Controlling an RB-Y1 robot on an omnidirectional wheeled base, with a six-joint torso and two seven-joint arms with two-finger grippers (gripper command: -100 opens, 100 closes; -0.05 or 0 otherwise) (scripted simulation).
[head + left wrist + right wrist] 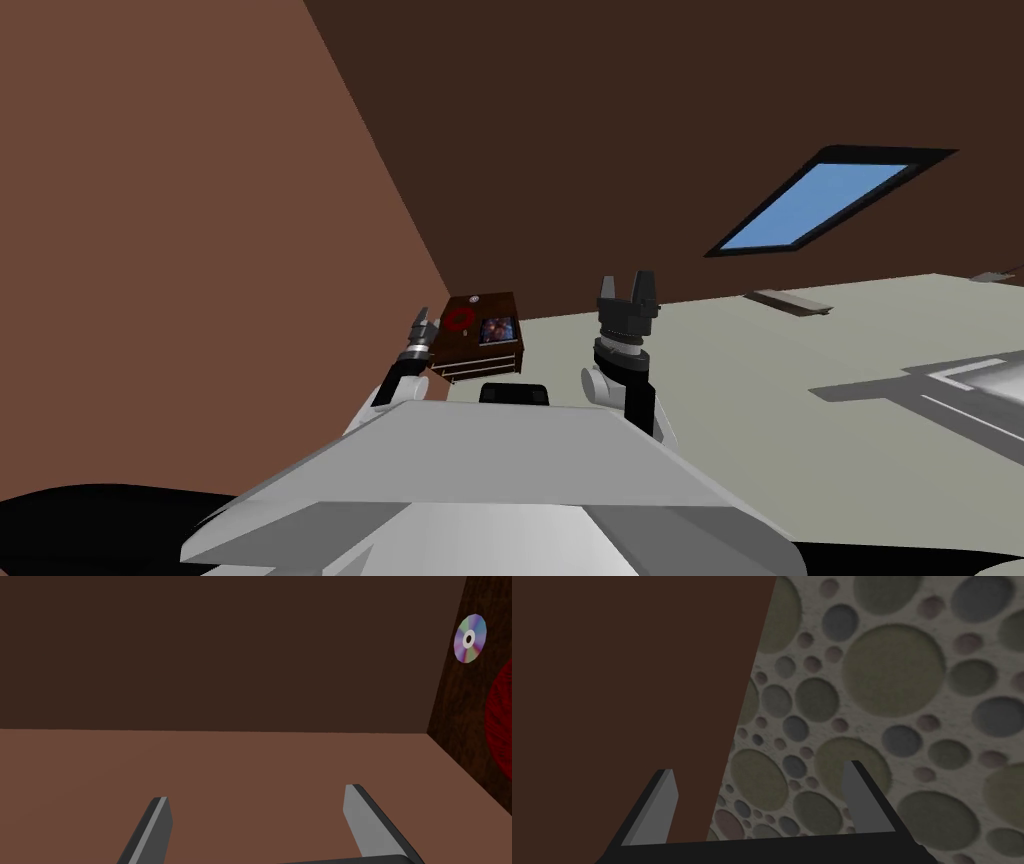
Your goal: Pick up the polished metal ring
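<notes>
Ring: can't tell it among stuff on cabinet (497,304); L gripper (420,320), R gripper (626,286) jaws open.

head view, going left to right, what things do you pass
left gripper → dark wooden cabinet → right gripper → blue window

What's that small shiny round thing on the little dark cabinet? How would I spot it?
In the corner where two brown walls meet stands a dark wooden cabinet. On its top, toward the wall, lies a small flat disc, beyond a red round thing and a picture. It alone shimmers rainbow, with a white hub.
</notes>
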